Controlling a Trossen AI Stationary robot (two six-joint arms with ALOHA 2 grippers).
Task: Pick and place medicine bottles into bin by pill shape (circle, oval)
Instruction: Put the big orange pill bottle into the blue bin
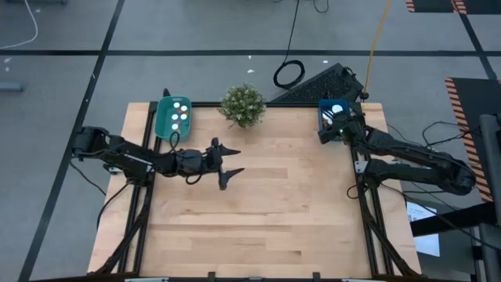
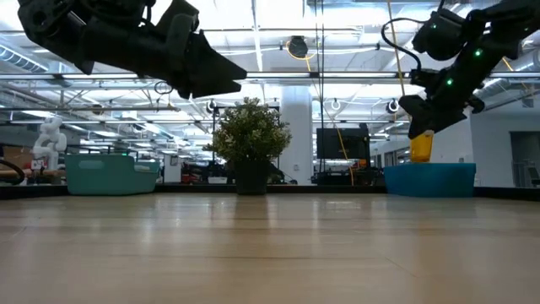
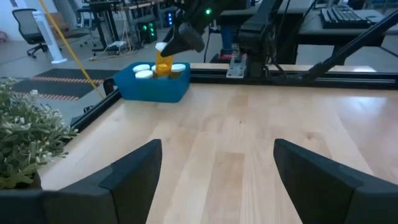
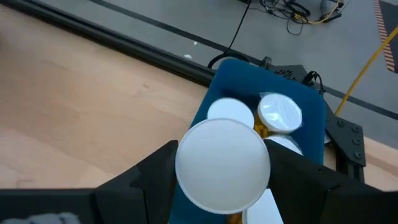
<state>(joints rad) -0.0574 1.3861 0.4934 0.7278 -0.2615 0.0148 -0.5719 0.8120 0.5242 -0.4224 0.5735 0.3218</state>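
High view: you see the wooden counter (image 1: pixel 258 204) with a plant (image 1: pixel 243 103) at its far edge.
Right claw (image 4: pixel 221 171): closed on an orange medicine bottle (image 2: pixel 421 145) with a white cap, held upright just above the blue bin (image 1: pixel 327 119) at the far right corner.
Blue bin contents: white-capped bottles (image 4: pixel 280 113).
Left claw (image 1: pixel 227 163): fingers spread wide, holding nothing, above the counter left of centre.
Teal bin (image 1: pixel 174 116): far left corner, white caps inside.
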